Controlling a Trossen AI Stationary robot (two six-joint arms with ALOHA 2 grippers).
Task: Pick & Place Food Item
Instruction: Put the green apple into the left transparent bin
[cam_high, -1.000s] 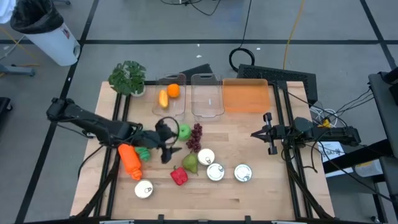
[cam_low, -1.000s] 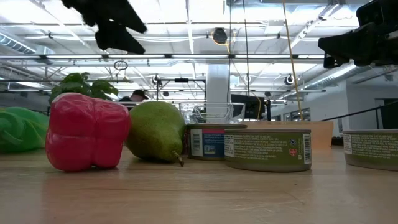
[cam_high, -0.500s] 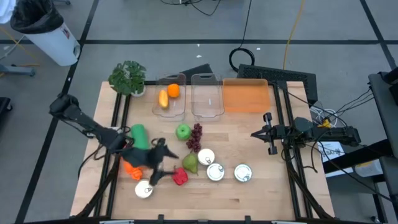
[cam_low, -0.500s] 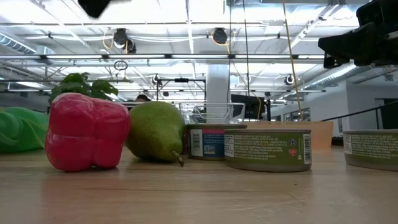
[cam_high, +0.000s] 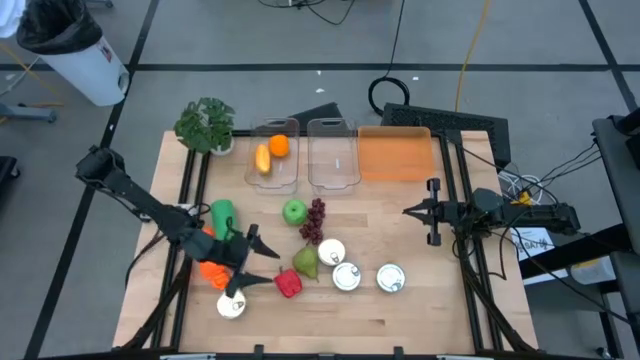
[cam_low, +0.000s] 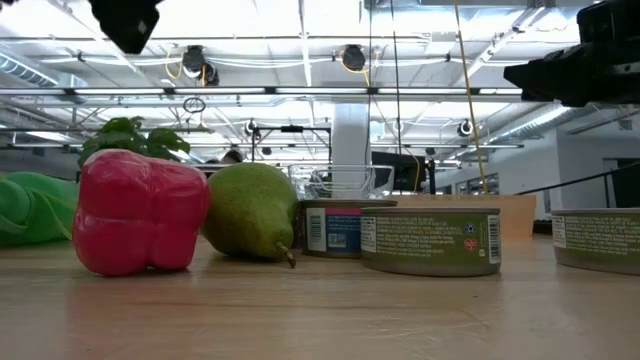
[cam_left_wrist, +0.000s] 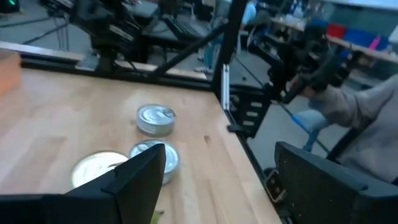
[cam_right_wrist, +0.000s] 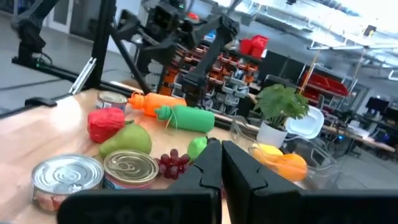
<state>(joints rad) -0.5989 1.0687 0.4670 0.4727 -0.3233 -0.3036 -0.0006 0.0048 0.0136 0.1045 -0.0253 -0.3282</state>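
Observation:
My left gripper (cam_high: 258, 262) hangs open above the table, just left of the red bell pepper (cam_high: 288, 284) and the green pear (cam_high: 306, 262), touching nothing; the low view shows it high up (cam_low: 125, 20). Its wrist view looks between the wide-apart fingers (cam_left_wrist: 236, 180) at cans (cam_left_wrist: 155, 118). An orange bottle (cam_high: 210, 268) and a green bottle lie under the left arm. A green apple (cam_high: 294, 211) and grapes (cam_high: 315, 220) rest farther back. My right gripper (cam_high: 410, 213) waits shut over the table's right side, its fingers (cam_right_wrist: 208, 165) together.
Several cans (cam_high: 346, 276) stand near the pear, and one (cam_high: 231, 305) sits near the near edge. Along the far edge are a clear tub (cam_high: 275, 165) with an orange and a lemon, an empty clear tub (cam_high: 333, 165), an orange bin (cam_high: 394, 155) and a potted plant (cam_high: 205, 125). A person's sleeve (cam_left_wrist: 373, 124) shows beyond the table.
My left gripper has swung away from the green apple toward the table's near edge, ending beside the red pepper, and the arm no longer covers the green bottle. The food items have stayed where they were.

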